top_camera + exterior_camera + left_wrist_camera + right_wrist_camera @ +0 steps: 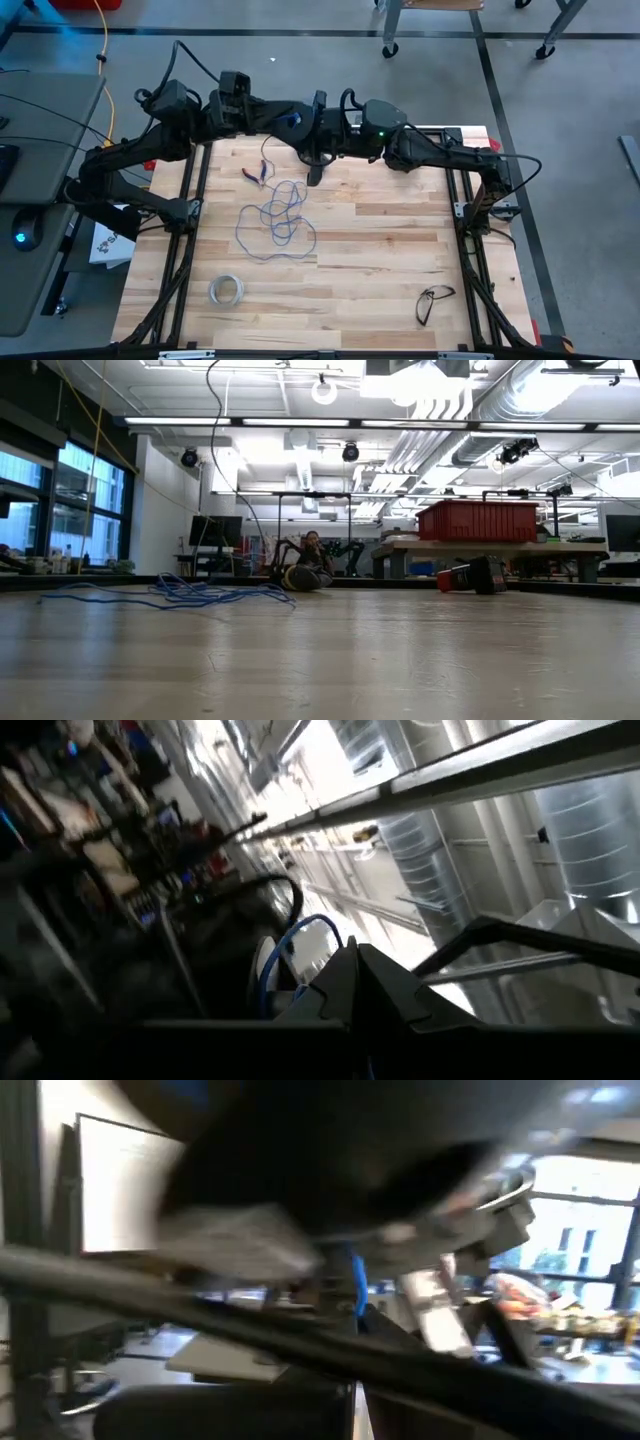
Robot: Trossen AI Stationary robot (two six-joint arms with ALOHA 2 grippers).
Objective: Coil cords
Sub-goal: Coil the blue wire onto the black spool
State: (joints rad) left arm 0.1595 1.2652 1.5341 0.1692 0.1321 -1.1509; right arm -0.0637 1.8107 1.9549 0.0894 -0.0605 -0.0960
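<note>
A: Cords (pixel 277 222) loose, tangled on tabletop (pixel 400 260), toward far edge, left of middle. Spool not made out.
B: Left gripper (pixel 300 122) and right gripper (pixel 315 172) parked over far edge, jaws closed.
A: Best start: open jaws, pinch one free end, wind evenly, avoid snagging loops.
B: No readable writing.

Both arms are folded along the far edge of the surface (pixel 380 240), leaving its middle and near half open to approach from above. Obstacles on it: the loose wire (pixel 275 222) left of centre, a whitish tape ring (pixel 226 290) near left, a dark looped item (pixel 433 301) near right.
</note>
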